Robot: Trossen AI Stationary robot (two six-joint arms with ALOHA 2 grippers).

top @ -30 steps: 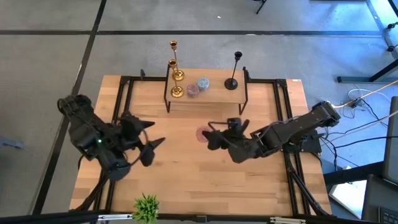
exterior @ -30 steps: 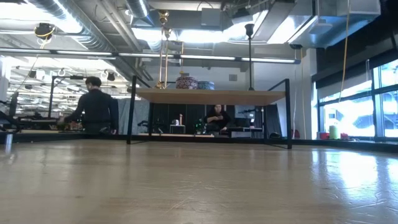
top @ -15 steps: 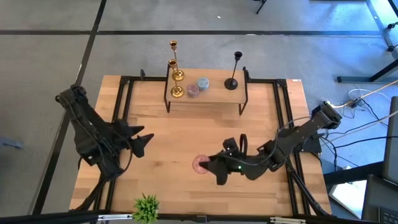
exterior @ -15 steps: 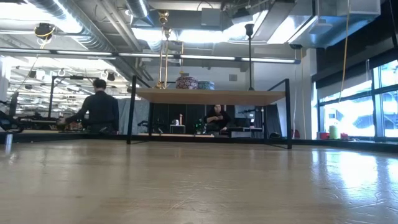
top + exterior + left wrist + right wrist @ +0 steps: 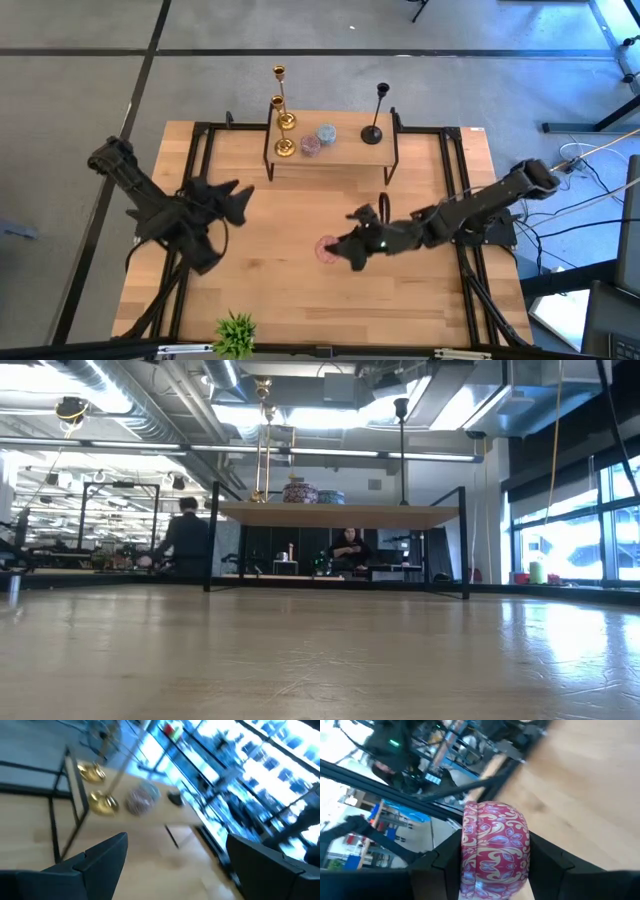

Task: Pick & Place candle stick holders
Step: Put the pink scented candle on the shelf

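— What's the right end effector (image 5: 340, 250) got?

— It's clenched around a small red patterned tin (image 5: 495, 850), fingers pressing on both sides. It's just past the centre of the counter (image 5: 290, 290), toward four o'clock, with the arm reaching in from three o'clock.

— And the left one?

— The left end effector (image 5: 236, 199) is released, its fingers (image 5: 100, 857) spread wide with nothing between them. It sits around nine o'clock from the centre and points toward the little shelf (image 5: 345, 152) at twelve.

— Where are the candle stick holders?

— All up at the shelf. Two gold candle stick holders (image 5: 283, 125) stand upright close together at its left end, eleven o'clock from the centre. The black candle stick holder (image 5: 376, 115) stands upright toward the right end, about one o'clock. Between them sit two small round tins (image 5: 319, 139), touching or nearly so.

— Anything else?

— A small green plant (image 5: 236, 332) at the counter's near edge, seven o'clock. Beyond the counter, one person (image 5: 188, 540) stands and another (image 5: 349, 550) sits.
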